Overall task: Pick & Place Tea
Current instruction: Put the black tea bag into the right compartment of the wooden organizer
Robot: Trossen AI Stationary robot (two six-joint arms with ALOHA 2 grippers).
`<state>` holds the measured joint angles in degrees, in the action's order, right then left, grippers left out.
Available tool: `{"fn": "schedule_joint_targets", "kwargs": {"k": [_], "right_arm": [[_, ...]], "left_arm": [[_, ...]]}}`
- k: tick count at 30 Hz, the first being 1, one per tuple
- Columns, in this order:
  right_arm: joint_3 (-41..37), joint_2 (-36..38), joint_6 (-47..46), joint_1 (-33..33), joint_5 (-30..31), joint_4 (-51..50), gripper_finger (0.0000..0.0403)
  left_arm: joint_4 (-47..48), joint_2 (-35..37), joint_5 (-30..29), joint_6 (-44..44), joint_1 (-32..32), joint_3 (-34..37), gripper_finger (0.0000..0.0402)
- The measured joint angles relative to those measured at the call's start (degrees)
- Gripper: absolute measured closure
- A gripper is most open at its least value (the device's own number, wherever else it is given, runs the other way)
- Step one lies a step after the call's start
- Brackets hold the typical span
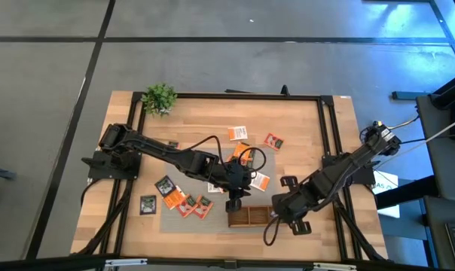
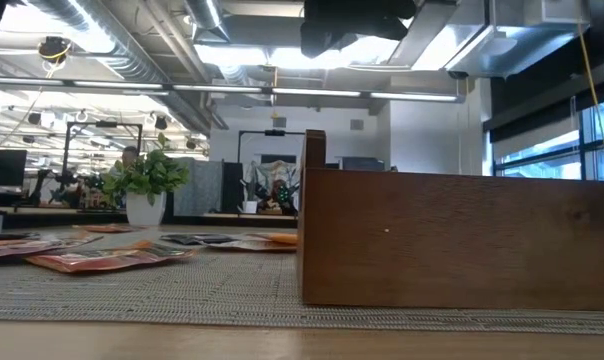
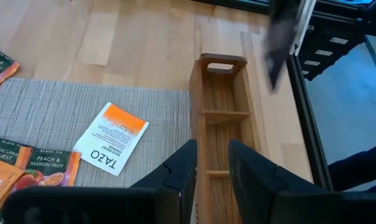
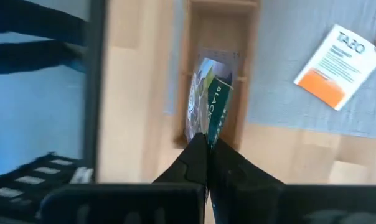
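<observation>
The long wooden tray [image 1: 250, 217] [image 3: 220, 102] lies on the grey mat [image 3: 51, 118] near the table's front edge. My right gripper [image 1: 276, 214] [image 4: 208, 146] hangs over the tray's right end, shut on a dark green and silver tea sachet [image 4: 208, 106]. My left gripper [image 1: 235, 199] [image 3: 211, 177] is above the tray's left end, open, with nothing between its fingers. A white and orange sachet [image 3: 111, 138] [image 4: 337, 65] lies flat on the mat beside the tray. Several more sachets [image 1: 184, 202] lie on the mat's left part and farther back on the table [image 1: 237, 133]. My right gripper pinches the sachet's upper edge [image 4: 209, 135] between its two shut fingertips, coming from above and pointing steeply down. The sachet hangs below the fingers, seen almost edge-on, over the tray's end compartment [image 4: 222, 37]. Whether its lower end touches the tray I cannot tell.
A small potted plant [image 1: 159, 98] [image 2: 147, 185] stands at the table's far left corner. Dark frame rails [image 1: 329, 135] run along the table's sides. In the low view the tray's wall [image 2: 452, 240] blocks the right half.
</observation>
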<state>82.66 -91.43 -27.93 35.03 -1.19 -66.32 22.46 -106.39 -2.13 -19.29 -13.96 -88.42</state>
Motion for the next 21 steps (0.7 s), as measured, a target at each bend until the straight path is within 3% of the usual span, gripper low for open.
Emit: {"fn": "schedule_joint_targets", "kwargs": {"k": [12,21], "right_arm": [[-14.3,0.0,-0.3,-0.6,1.7,8.1,0.0398],[-19.0,0.0,-0.3,-0.6,2.6,10.9,0.0396]], "left_arm": [[0.0,0.0,-0.8,0.0,0.0,0.0,0.0313],[0.0,0.0,-4.5,0.1,0.0,0.0,0.0313]]}}
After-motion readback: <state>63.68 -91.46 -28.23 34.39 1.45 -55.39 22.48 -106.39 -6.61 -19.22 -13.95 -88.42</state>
